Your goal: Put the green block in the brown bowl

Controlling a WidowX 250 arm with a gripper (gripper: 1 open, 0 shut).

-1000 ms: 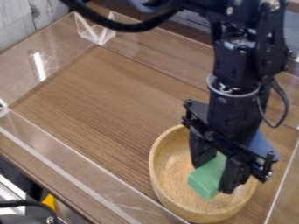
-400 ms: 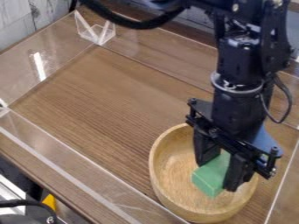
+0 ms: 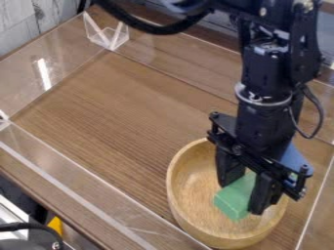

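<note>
The brown bowl (image 3: 189,186) sits at the lower right of the wooden table. Inside it the green block (image 3: 236,201) stands nearly upright, its lower end close to the bowl's floor. My black gripper (image 3: 251,190) reaches down into the bowl from above, pointing almost straight down, and is shut on the green block, with a finger on either side of it. The upper part of the block is hidden between the fingers.
Clear acrylic walls (image 3: 53,68) enclose the wooden tabletop (image 3: 117,117). A small clear bracket (image 3: 104,34) stands at the back left. The arm's black cables arc across the top of the view.
The gripper with the block shifted very slightly to the right over the bowl a second ago; since then nothing has moved.
</note>
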